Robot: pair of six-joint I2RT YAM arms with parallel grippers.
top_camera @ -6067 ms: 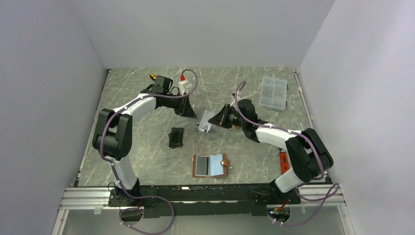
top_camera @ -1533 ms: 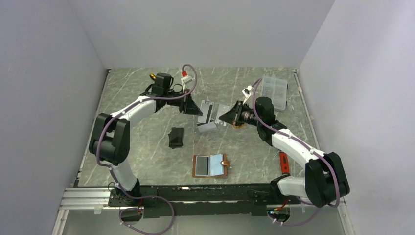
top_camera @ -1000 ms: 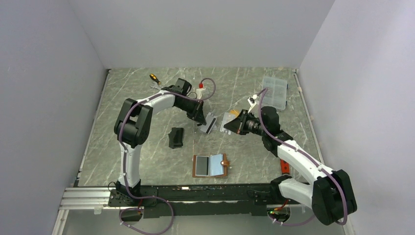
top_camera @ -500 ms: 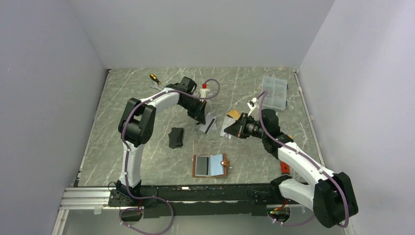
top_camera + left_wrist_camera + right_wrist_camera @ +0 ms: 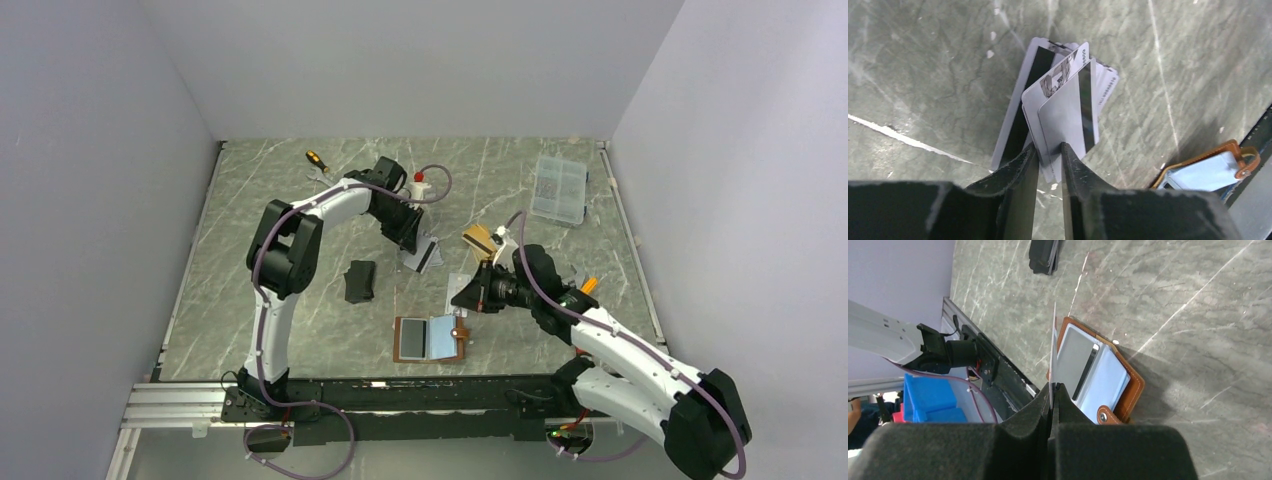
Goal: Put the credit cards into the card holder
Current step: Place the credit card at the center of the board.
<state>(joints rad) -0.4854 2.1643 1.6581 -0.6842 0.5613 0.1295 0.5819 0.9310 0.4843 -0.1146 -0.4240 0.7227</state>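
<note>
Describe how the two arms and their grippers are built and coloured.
Both the left arm and the right arm have white link shells between bulky black joints, with a mauve cable looping along each. A small red-and-white connector sits near the left wrist. The left gripper and right gripper have matte black fingers that taper to narrow tips.

the card holder (image 5: 1205,171) is partly hidden behind the left gripper in the left wrist view.

Open card holder (image 5: 430,338) near table's (image 5: 300,320) front edge
</note>
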